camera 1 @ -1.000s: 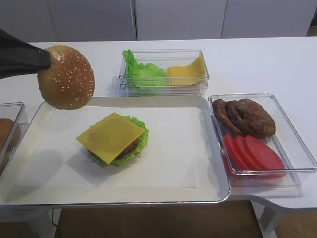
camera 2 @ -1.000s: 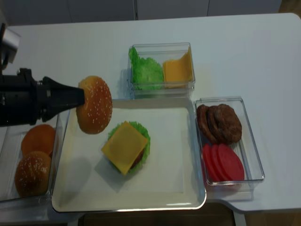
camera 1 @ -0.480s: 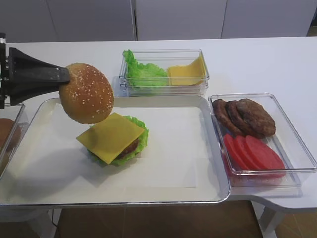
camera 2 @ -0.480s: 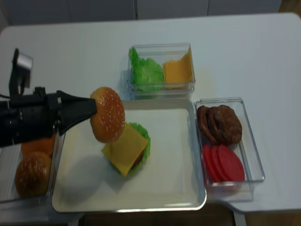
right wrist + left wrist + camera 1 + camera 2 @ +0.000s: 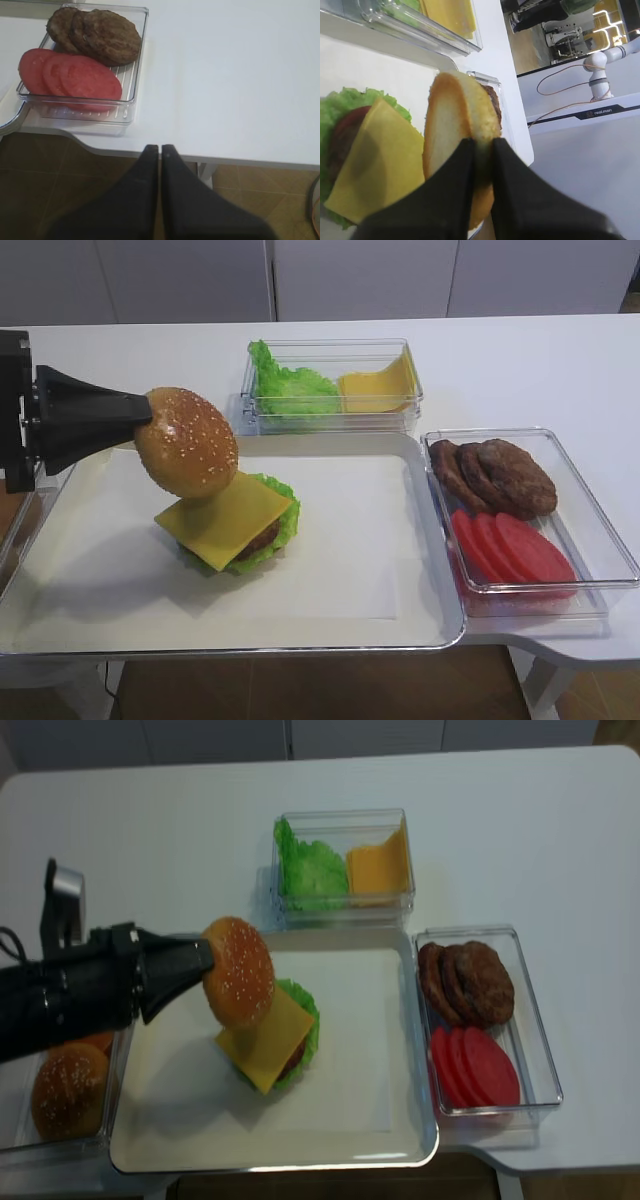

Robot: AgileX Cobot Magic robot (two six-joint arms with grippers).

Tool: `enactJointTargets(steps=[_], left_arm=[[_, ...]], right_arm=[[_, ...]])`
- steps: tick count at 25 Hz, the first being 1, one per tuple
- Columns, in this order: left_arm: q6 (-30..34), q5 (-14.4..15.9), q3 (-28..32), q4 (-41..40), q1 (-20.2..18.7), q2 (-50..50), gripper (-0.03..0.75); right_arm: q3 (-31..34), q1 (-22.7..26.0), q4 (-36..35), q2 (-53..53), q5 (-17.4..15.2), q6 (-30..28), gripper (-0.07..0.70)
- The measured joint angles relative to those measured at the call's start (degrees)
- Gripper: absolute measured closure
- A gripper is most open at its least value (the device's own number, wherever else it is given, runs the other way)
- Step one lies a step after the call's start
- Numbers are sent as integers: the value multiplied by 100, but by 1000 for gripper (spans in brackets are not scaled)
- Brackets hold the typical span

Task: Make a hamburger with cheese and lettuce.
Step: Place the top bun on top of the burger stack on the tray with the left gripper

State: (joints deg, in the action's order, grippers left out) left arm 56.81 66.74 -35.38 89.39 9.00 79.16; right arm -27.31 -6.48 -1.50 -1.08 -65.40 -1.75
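Note:
On the tray (image 5: 380,570) stands the hamburger stack: a square yellow cheese (image 5: 225,520) on a brown patty (image 5: 262,537), with a green lettuce (image 5: 285,520) frill around it. My left gripper (image 5: 150,420) is shut on the rim of a sesame bun top (image 5: 190,445), which is tilted on edge. The bun's lower edge hangs just over the left part of the cheese; contact is unclear. The left wrist view shows the bun (image 5: 455,125) pinched between the fingers, beside the cheese (image 5: 375,155). Off the table's front edge my right gripper (image 5: 160,148) is shut and holds nothing.
A clear box (image 5: 330,385) behind the tray holds loose lettuce and cheese slices. Right of the tray, another box (image 5: 520,520) holds patties and tomato slices. At the far left a box (image 5: 20,1140) holds more buns (image 5: 65,1085).
The left gripper has carried the bun top rightward and down, from above the tray's back left corner to just over the cheese. The right gripper has not moved.

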Motion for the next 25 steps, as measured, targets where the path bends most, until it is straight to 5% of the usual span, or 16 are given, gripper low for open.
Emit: enactJointTargets(steps=[13, 25], left_arm=[[274, -33, 0, 427, -664, 615, 639], [403, -45, 0, 783, -688, 1020, 639]], right_arm=[[0, 0, 0, 0, 0, 0, 623], [0, 0, 0, 0, 0, 0, 623]])
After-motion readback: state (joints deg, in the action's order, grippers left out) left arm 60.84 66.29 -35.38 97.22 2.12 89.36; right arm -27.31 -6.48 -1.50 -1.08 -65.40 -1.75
